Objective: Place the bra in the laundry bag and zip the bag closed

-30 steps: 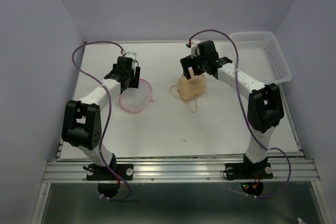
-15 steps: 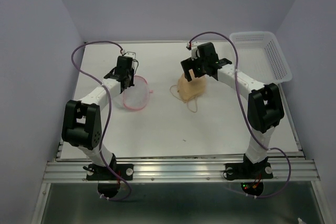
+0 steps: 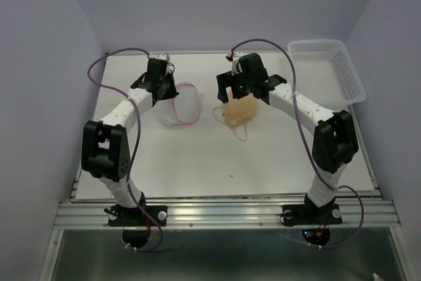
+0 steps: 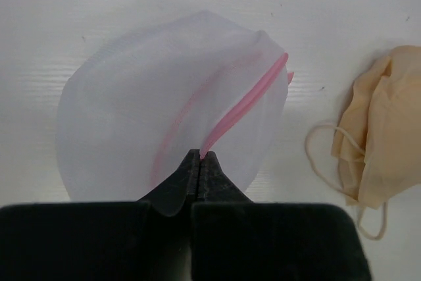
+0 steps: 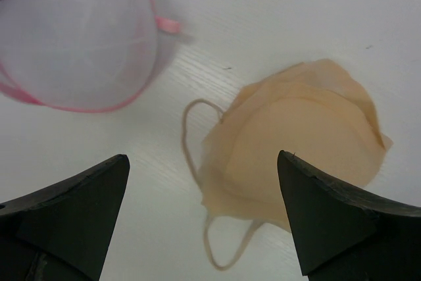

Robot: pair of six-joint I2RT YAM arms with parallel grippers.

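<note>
On the left, the left gripper (image 4: 199, 157) has its fingers pressed together on the pink zipper band (image 4: 243, 106) of the laundry bag (image 4: 131, 97), whose white mesh spreads out beyond the fingertips. To its right, not touching it, the bra (image 5: 302, 143) lies crumpled on the table (image 3: 197, 156). The right gripper (image 5: 202, 157) hovers directly above the bra, fingers spread wide apart.

Bright, even light; soft shadows; slight wrist-view blur.
</note>
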